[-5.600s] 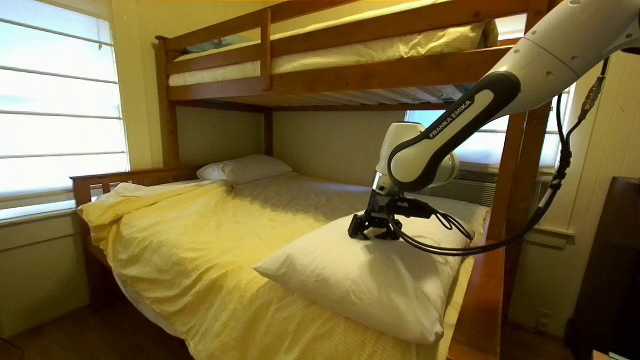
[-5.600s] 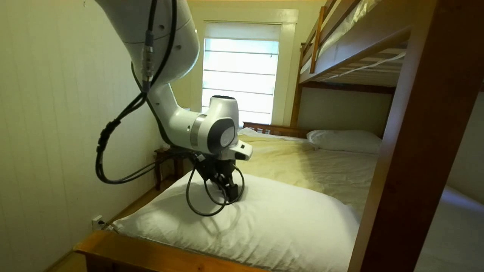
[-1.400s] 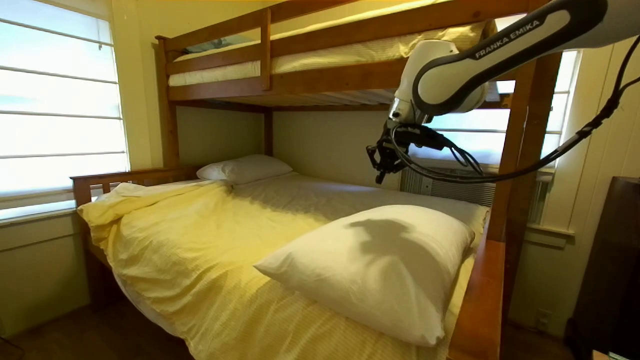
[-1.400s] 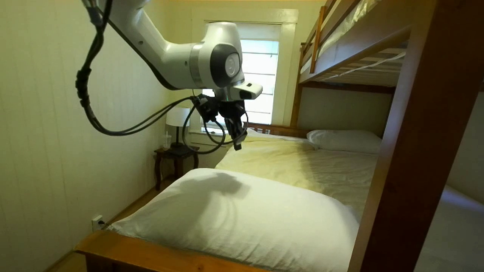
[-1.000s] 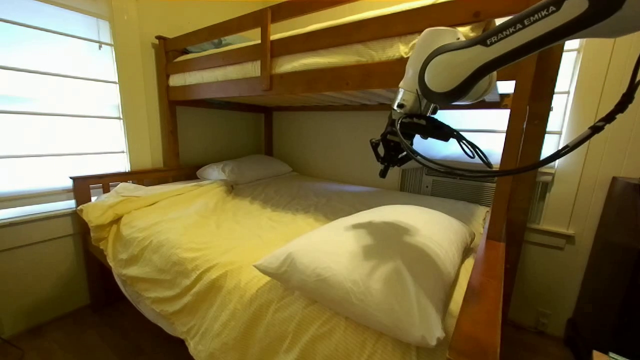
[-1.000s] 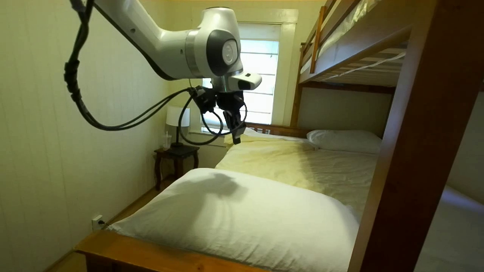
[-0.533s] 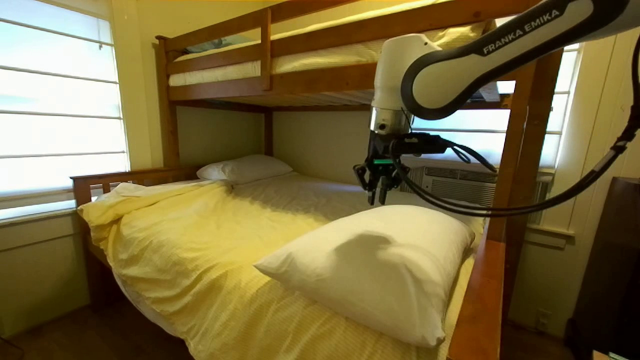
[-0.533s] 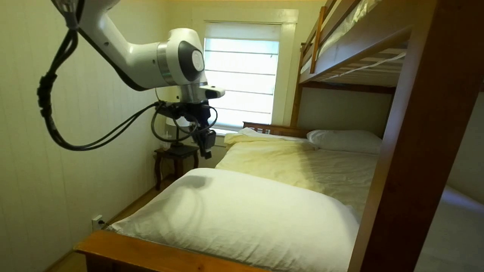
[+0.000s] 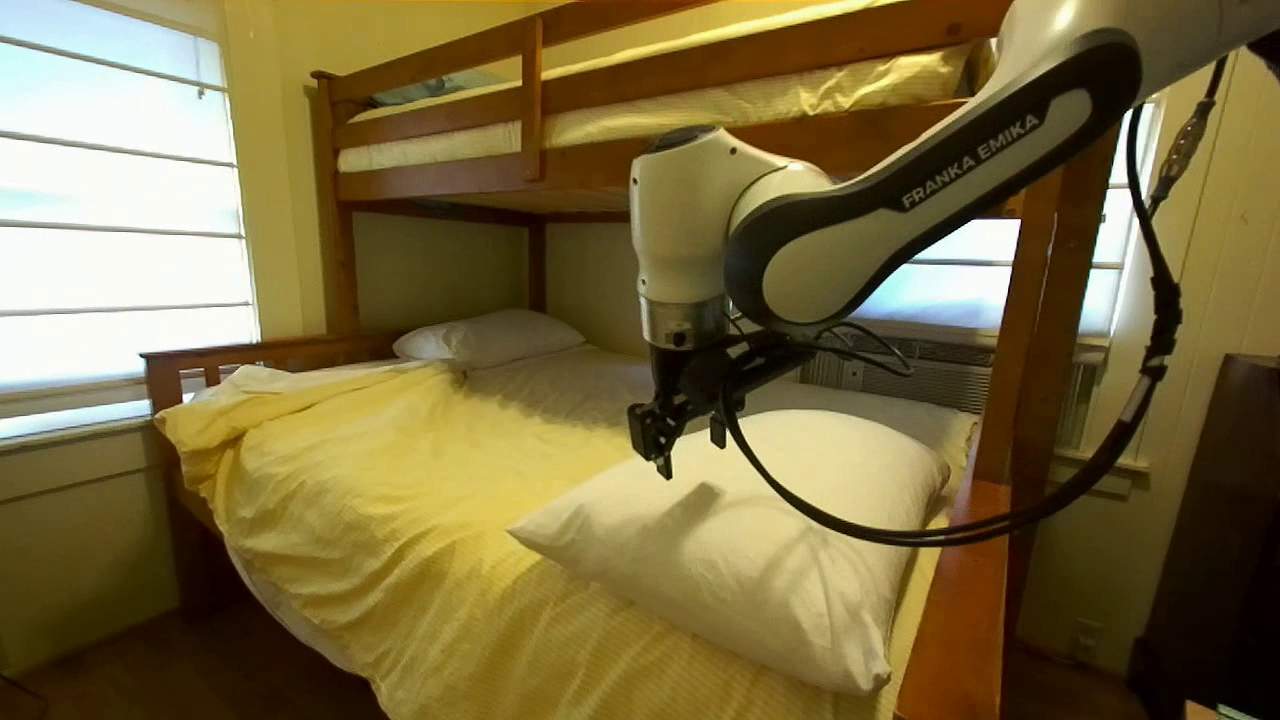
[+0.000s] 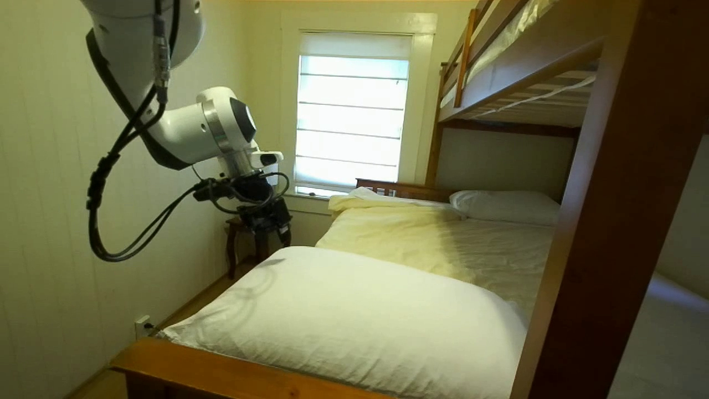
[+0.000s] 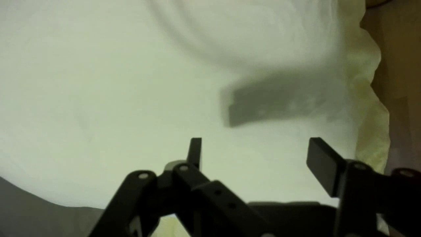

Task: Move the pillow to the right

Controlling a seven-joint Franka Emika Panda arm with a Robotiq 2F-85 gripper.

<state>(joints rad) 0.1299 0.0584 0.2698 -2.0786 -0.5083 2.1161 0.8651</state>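
Note:
The pillow, puffy and cream-white, lies at the near end of the lower bunk in both exterior views, against the wooden end rail. My gripper hangs above it with its fingers pointing down and apart. In an exterior view the gripper is over the pillow's far left part. Seen from the wrist view, the pillow fills most of the picture, with the gripper's shadow on it. There the gripper is wide open, nothing between its pads.
A flatter pale pillow rests at the far end of the bed on the greyish-white bedsheet. The end rail borders the near end. A thick wooden post and the upper bunk's side board frame the space.
My gripper rose off the pillow, then came lower and toward the bed's outer side. Its jaws, close together half a second ago, have spread wide. The pillow shows little change.

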